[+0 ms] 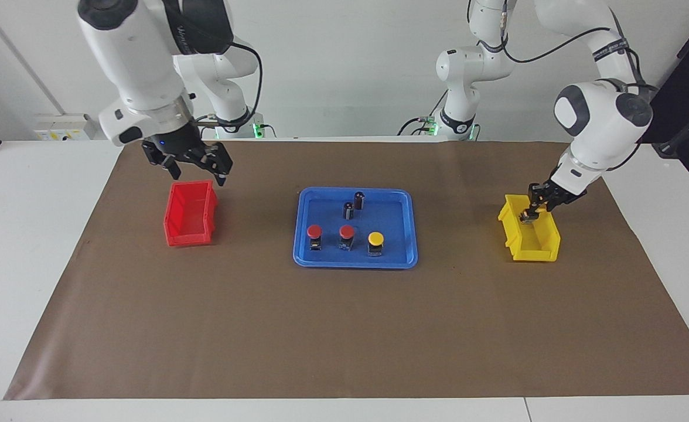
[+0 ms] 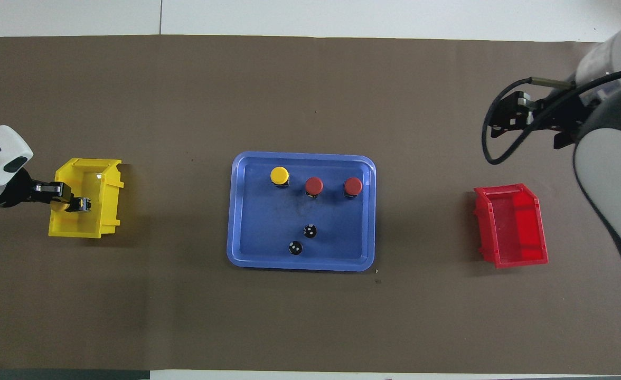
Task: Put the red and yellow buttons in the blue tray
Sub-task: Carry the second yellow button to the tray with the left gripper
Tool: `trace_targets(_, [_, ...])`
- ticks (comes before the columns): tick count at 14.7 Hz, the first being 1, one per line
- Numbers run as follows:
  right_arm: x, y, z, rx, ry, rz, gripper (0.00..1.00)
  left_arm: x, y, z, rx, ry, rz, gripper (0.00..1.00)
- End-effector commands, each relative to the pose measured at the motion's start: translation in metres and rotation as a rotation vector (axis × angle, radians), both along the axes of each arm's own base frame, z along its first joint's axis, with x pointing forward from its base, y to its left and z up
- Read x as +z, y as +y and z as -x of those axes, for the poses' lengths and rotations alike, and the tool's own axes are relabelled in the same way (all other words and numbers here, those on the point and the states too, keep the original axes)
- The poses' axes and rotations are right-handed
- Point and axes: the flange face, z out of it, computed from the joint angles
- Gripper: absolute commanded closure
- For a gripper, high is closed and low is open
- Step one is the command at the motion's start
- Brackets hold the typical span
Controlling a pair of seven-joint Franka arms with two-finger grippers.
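In the middle of the brown mat, the blue tray is lying flat and holding three of the buttons in a row along its edge farther from the robots: a red button toward the right arm's end, a second red button just beside it, and a yellow button toward the left arm's end, each sitting upright on a black base. Nearer to the robots in the same tray, two dark capless cylinders are standing close together but apart from the buttons. Toward the left arm's end of the table, the yellow bin is sitting on the mat, and the left gripper is reaching down into it; in the overhead view its fingers are closing around a small object with a yellow cap, which looks like the fourth button, though the grip itself is too small to make out with certainty. Toward the right arm's end, the red bin is sitting on the mat, well apart from the tray, and showing nothing inside. The right gripper is hanging in the air near the bin's edge farther from the robots, its two fingers spread apart and gripping nothing.
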Motion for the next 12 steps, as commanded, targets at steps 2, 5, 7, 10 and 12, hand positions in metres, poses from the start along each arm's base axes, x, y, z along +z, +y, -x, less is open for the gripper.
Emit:
trace_targets(2, [0.026,-0.097,0.029,0.085,0.019,-0.015,0.00,0.049,-0.071,-0.009,0.068,0.006,-0.028,0.92])
trace_targets(5, [0.006,-0.122,0.036,0.149,0.041,-0.007,0.00,0.049,-0.156,-0.002,0.086,-0.034,-0.029,0.94])
trace_targets(7, [-0.009,-0.120,0.034,0.154,0.017,-0.002,0.00,0.035,-0.215,0.003,0.089,-0.034,-0.035,0.95])
trace_targets(10, [-0.017,-0.111,0.038,0.171,0.024,-0.005,0.00,0.001,-0.299,0.012,0.080,-0.018,-0.060,0.96])
trace_targets(12, [-0.018,-0.106,0.042,0.182,0.056,-0.012,0.00,-0.010,-0.333,0.020,0.099,-0.040,-0.050,0.96])
